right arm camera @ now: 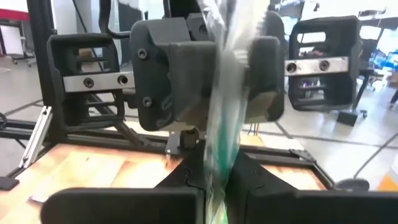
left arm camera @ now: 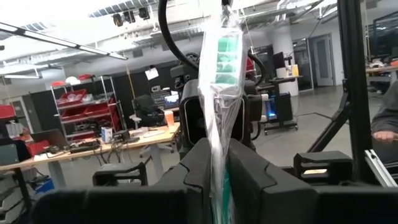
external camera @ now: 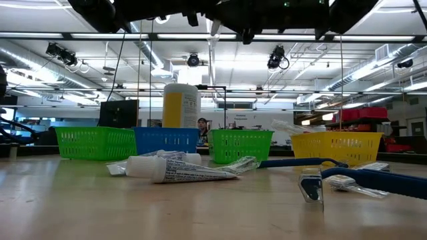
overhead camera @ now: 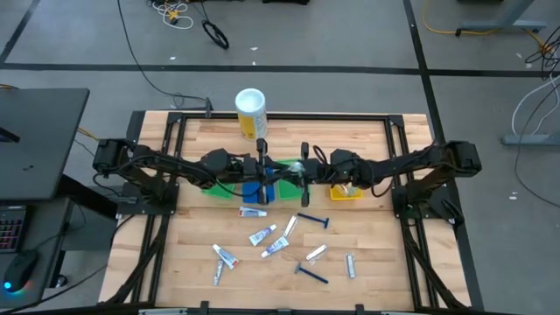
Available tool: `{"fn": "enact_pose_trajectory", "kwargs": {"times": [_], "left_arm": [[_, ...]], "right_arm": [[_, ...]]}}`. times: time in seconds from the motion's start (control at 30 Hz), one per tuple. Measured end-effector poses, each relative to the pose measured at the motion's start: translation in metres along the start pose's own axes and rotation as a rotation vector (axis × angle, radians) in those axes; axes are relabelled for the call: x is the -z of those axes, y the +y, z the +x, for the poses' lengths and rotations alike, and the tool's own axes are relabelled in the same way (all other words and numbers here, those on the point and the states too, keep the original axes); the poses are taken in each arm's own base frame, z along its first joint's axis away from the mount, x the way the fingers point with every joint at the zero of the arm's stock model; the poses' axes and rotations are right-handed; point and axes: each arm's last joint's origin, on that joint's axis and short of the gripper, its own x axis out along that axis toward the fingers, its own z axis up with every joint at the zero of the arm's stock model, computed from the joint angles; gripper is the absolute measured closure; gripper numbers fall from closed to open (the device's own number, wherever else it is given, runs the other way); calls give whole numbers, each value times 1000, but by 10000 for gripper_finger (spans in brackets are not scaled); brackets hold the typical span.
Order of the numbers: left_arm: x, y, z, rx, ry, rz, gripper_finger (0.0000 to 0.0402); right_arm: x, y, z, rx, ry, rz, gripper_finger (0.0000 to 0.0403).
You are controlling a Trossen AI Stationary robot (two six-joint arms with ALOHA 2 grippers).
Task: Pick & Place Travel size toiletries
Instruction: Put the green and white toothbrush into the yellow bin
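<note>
where both jaws pinch, clear-wrapped green toothbrush

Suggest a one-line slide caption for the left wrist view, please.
Left gripper shut on a clear-wrapped toothbrush, right gripper facing it on the same wrapper.
</note>
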Motion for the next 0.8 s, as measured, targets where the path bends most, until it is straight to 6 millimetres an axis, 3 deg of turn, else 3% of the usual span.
{"fn": "enact_pose_trajectory", "kwargs": {"times": [0.17, 0.57, 0.8], "left_arm": [[0, 0, 0, -2, -2, 2, 350], [5, -1, 0, 11, 54, 34, 289], [8, 0, -1, -44, 93, 37, 253]], "right_arm": [[-5, 0, -6, -5, 37, 12, 379], [-12, -1, -19, 6, 107, 36, 379], [-11, -4, -40, 112, 303, 115, 379]]}}
